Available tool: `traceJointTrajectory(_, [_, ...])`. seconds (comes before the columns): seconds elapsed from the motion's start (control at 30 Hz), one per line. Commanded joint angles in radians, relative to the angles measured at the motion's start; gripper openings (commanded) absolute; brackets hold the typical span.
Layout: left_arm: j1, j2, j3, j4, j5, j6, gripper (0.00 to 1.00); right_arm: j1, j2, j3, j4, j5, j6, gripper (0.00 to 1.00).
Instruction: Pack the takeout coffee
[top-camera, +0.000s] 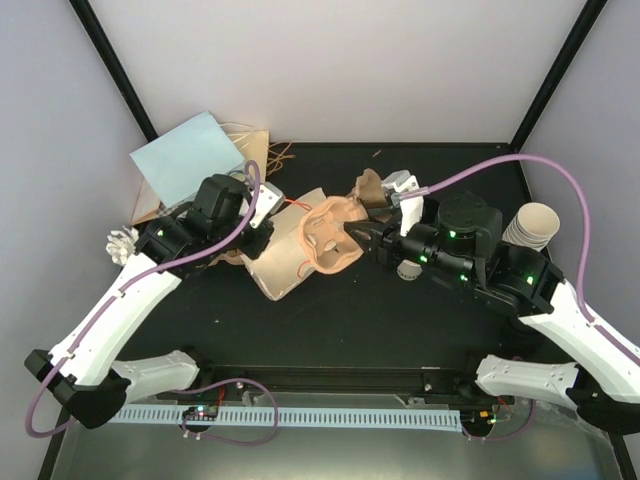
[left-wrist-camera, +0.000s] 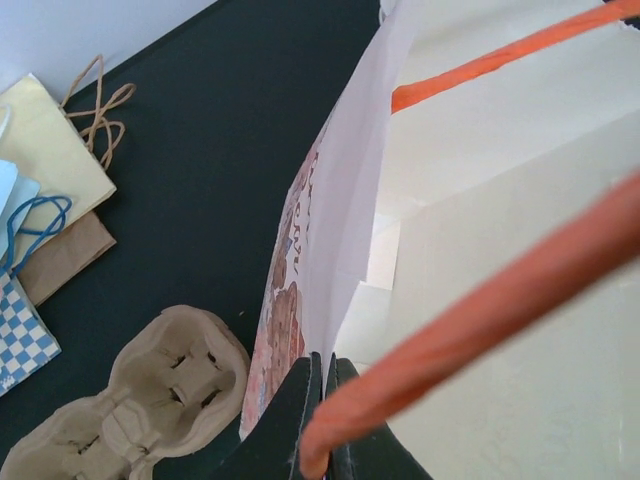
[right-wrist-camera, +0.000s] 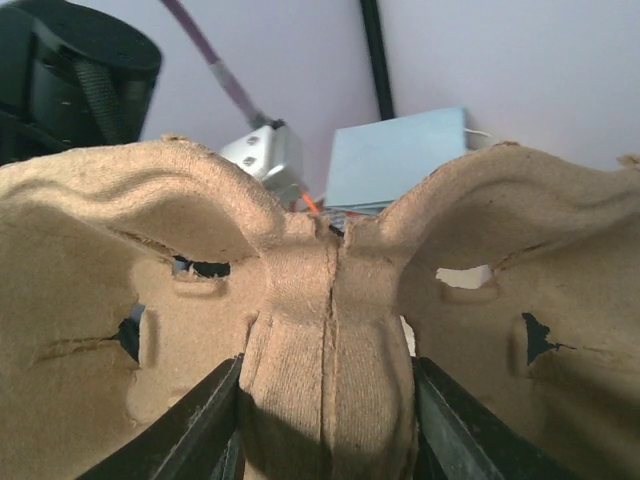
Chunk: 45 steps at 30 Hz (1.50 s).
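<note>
My right gripper (top-camera: 358, 238) (right-wrist-camera: 328, 364) grips the middle ridge of the brown pulp cup tray (top-camera: 335, 232) (right-wrist-camera: 330, 290), holding it beside the mouth of the cream paper bag (top-camera: 283, 265). The bag stands upright on the black table. My left gripper (top-camera: 267, 224) (left-wrist-camera: 325, 368) is shut on the bag's thin upper wall (left-wrist-camera: 345, 200), and an orange handle (left-wrist-camera: 480, 320) crosses in front of its fingers. Cream paper cups (top-camera: 530, 225) of the takeout coffee lie at the far right behind my right arm, with no lid showing.
Flat paper bags (top-camera: 195, 155) (left-wrist-camera: 50, 160) with twine handles are piled at the back left. In the left wrist view a pulp tray (left-wrist-camera: 165, 400) rests on the table beside the bag. The held tray's other half and the silver camera mount show behind the right gripper. A whitish round thing (top-camera: 408, 269) is under the right wrist.
</note>
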Motion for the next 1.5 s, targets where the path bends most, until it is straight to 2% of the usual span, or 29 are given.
traceJointTrajectory(0.0, [-0.008, -0.031, -0.012, 0.054, 0.052, 0.028, 0.02, -0.004, 0.008, -0.002, 0.097, -0.184, 0.01, 0.43])
traceJointTrajectory(0.1, [-0.009, -0.033, -0.013, 0.052, 0.07, 0.025, 0.02, -0.004, 0.006, -0.034, 0.157, -0.281, 0.05, 0.43])
traceJointTrajectory(0.27, [-0.01, -0.046, -0.015, 0.053, 0.103, 0.03, 0.01, -0.004, -0.004, -0.098, 0.226, -0.346, 0.082, 0.43])
traceJointTrajectory(0.73, [-0.013, -0.071, -0.013, 0.04, 0.225, 0.034, 0.01, -0.004, 0.006, -0.167, 0.3, -0.417, 0.117, 0.42])
traceJointTrajectory(1.2, [-0.017, -0.08, -0.015, 0.041, 0.253, 0.04, 0.01, -0.004, 0.051, -0.178, 0.335, -0.465, 0.182, 0.42])
traceJointTrajectory(1.47, [-0.02, -0.092, -0.016, 0.044, 0.262, 0.044, 0.02, -0.004, 0.07, -0.219, 0.3, -0.487, 0.199, 0.41])
